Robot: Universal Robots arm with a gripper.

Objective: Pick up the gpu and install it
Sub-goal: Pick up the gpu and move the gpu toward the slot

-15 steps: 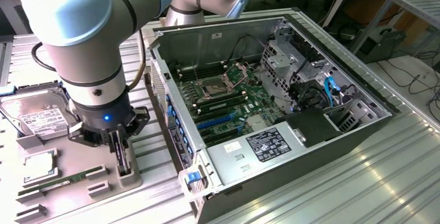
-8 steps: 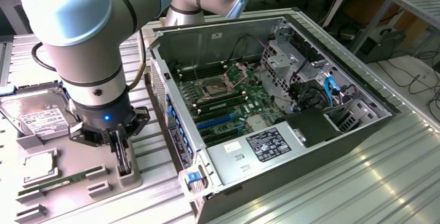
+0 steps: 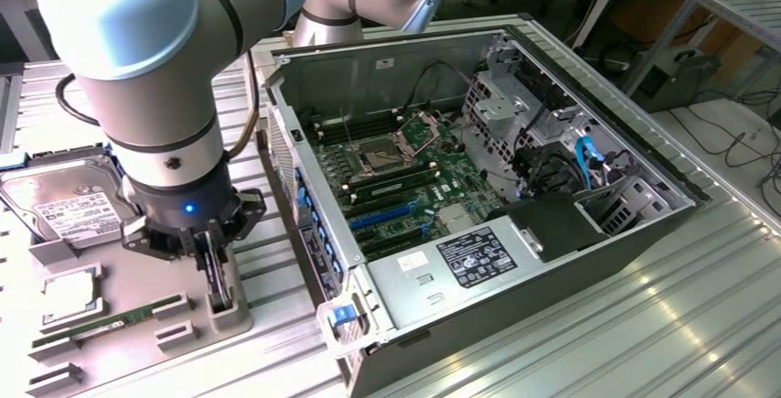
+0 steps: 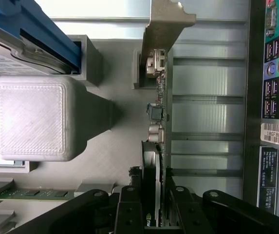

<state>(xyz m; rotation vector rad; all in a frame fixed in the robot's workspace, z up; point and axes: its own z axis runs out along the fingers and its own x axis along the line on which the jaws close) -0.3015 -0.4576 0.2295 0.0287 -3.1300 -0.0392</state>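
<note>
We see the gripper [image 4: 154,200] low over the gray tray [image 3: 134,279] on the exterior view's left, its fingers clamped on the gpu [image 4: 158,112]. The card stands on edge in a tray holder, with its metal bracket [image 4: 164,24] at the far end, beside the open case [image 3: 366,69].

We see an open black-and-silver tower case [image 3: 403,55] lying on its side on a ribbed metal table [image 3: 635,325], its green motherboard [image 3: 422,183] exposed. At the exterior view's left, a grey printed plastic tray [image 3: 116,270] carries a boxy silver hard drive with white label [image 3: 68,208], a square silver processor chip [image 3: 69,293] and a narrow green RAM stick [image 3: 116,317].
</note>
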